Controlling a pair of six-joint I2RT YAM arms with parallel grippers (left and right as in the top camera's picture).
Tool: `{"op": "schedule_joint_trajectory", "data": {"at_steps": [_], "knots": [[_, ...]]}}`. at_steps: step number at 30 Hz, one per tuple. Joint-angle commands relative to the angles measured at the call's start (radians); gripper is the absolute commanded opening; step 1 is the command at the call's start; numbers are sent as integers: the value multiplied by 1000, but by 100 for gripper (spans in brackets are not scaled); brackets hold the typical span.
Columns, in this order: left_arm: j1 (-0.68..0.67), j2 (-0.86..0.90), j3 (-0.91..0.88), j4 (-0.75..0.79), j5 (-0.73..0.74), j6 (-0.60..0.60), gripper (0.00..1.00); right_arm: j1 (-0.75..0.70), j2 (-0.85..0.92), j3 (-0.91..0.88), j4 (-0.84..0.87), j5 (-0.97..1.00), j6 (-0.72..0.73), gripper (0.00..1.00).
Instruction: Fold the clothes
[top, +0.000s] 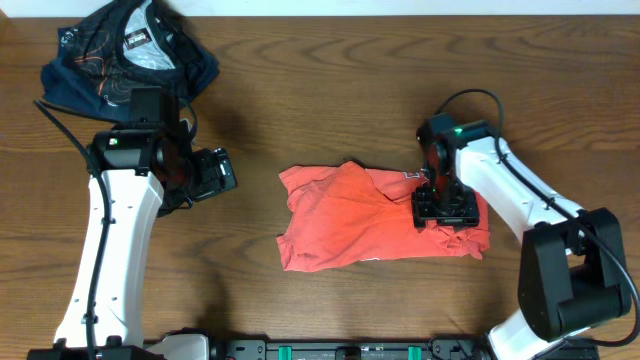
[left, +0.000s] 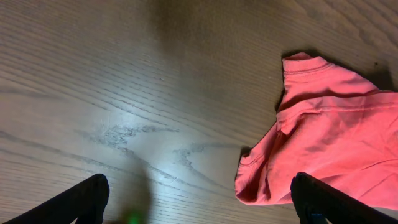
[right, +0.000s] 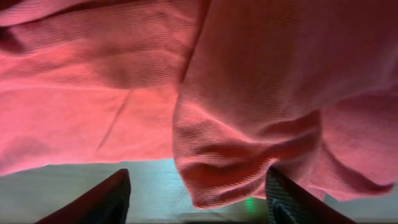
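Observation:
The clothes, a coral-red T-shirt (top: 350, 220), lie crumpled in the middle of the table, with a trace of white lettering near the right end. My right gripper (top: 447, 214) is down over the shirt's right end. In the right wrist view its jaws (right: 199, 199) stand apart, open, and a hanging fold of the shirt (right: 230, 177) lies between them, close to the right finger (right: 289, 202). My left gripper (top: 226, 172) hovers open over bare wood, to the left of the shirt. In the left wrist view (left: 199, 205) the shirt's edge (left: 329, 143) reaches its right finger.
A dark navy garment (top: 125, 50) with thin red lines and a grey-white panel is bunched at the back left corner. Black cables run along both arms. Bare wooden table (top: 330, 90) lies between the two garments.

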Motion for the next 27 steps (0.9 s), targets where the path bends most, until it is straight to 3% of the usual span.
{"op": "schedule_joint_trajectory", "data": {"at_steps": [1, 5, 10, 13, 22, 27], "knots": [[0, 6, -6, -3, -2, -1, 95, 18, 4, -17, -1, 105, 82, 64], [0, 6, -6, -3, -2, -1, 95, 15, 4, -58, 5, 156, 117, 49], [0, 6, -6, -2, -2, -1, 95, 16, 4, -95, 13, 155, 132, 15], [0, 6, -6, -2, -2, 0, 95, 17, 4, -98, 1, 153, 132, 1], [0, 6, -6, -2, -2, -1, 95, 18, 4, -98, -81, 151, 132, 1], [0, 6, -6, -2, -2, 0, 95, 23, 3, -96, -84, 140, 146, 14]]}}
